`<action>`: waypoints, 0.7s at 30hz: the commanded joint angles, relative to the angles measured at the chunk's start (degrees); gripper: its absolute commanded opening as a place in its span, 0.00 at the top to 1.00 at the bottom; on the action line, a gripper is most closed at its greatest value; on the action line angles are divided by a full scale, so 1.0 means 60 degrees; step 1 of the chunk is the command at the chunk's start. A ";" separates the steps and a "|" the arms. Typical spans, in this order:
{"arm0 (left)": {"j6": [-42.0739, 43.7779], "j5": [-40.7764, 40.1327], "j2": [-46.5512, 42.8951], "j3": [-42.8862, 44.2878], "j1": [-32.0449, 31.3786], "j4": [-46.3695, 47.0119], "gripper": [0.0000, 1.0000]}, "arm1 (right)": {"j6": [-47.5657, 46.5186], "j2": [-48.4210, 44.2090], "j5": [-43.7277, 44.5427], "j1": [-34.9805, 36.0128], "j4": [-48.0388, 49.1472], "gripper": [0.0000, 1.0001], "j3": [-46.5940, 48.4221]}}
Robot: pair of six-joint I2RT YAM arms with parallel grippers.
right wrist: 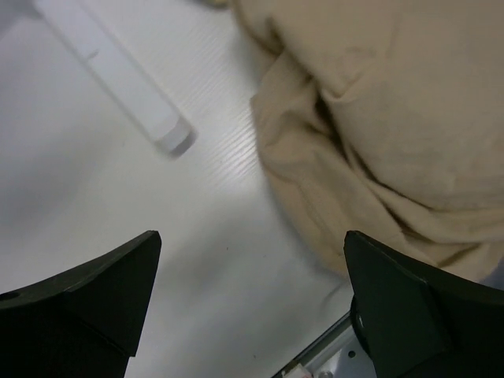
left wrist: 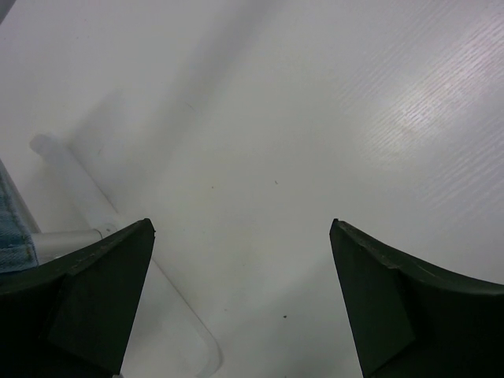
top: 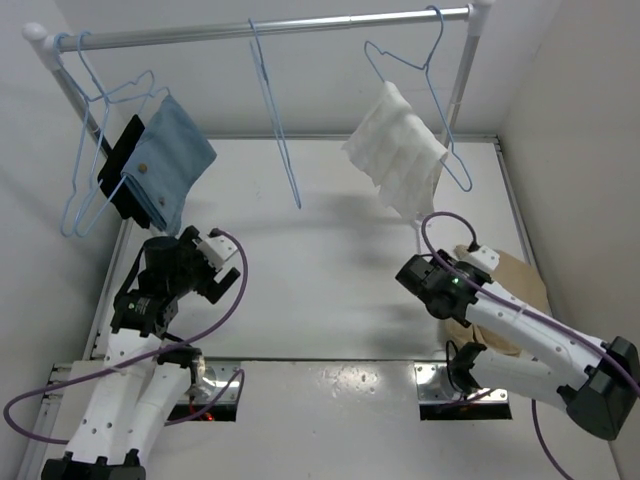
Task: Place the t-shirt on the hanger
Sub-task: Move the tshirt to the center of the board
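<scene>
The tan t-shirt lies crumpled on the white table at the right, partly under my right arm. In the right wrist view the t-shirt fills the upper right. My right gripper is open and empty, just left of the shirt; in its wrist view the gripper is over bare table with the shirt's edge by its right finger. The bare light-blue hanger hangs from the middle of the rail, seen edge-on. My left gripper is open and empty at the left, and in its wrist view it is over bare table.
A grey rail on white posts spans the back. Blue hangers with a blue cloth hang at the left. A hanger with a white cloth hangs at the right. A white rack foot tube lies near the shirt.
</scene>
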 commanded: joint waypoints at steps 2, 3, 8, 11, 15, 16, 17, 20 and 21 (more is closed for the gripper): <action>0.0158 0.0307 -0.0203 -0.0002 -0.0113 0.0090 0.00 | 0.2350 -0.0175 0.1579 -0.0244 -0.2393 0.01 0.0754; 0.0158 0.0308 -0.0203 0.0085 -0.0113 0.0090 0.00 | 0.2191 -0.0291 0.1668 -0.0332 -0.2397 0.01 0.0755; 0.0347 0.0426 -0.0290 0.0203 -0.0216 0.0090 0.00 | 0.2409 -0.0878 0.1726 -0.0654 -0.2397 0.01 0.0579; 0.0464 0.0032 -0.0465 0.0203 -0.0216 0.0090 0.00 | 0.3848 -0.0761 0.1729 -0.1020 -0.2397 0.01 0.0303; 0.0597 -0.0189 -0.0466 0.0115 -0.0216 0.0090 0.00 | 0.7268 -0.1199 0.0336 -0.1227 -0.2397 0.01 -0.0635; 0.0496 -0.0190 -0.0466 0.0115 -0.0216 0.0090 0.00 | 0.7548 -0.1200 0.0336 -0.1328 -0.2397 0.02 -0.0723; 0.0495 -0.0190 -0.0466 0.0115 -0.0216 0.0090 0.00 | 0.7638 -0.0852 0.0524 -0.1329 -0.2397 0.02 -0.0724; 0.0582 -0.0190 -0.0466 0.0115 -0.0216 0.0090 0.00 | 0.7639 0.0230 0.1460 -0.1664 -0.2397 0.04 -0.0023; 0.0582 -0.0190 -0.0466 0.0115 -0.0216 0.0090 0.00 | 0.7639 0.0511 0.1638 -0.1782 -0.2397 0.04 0.0138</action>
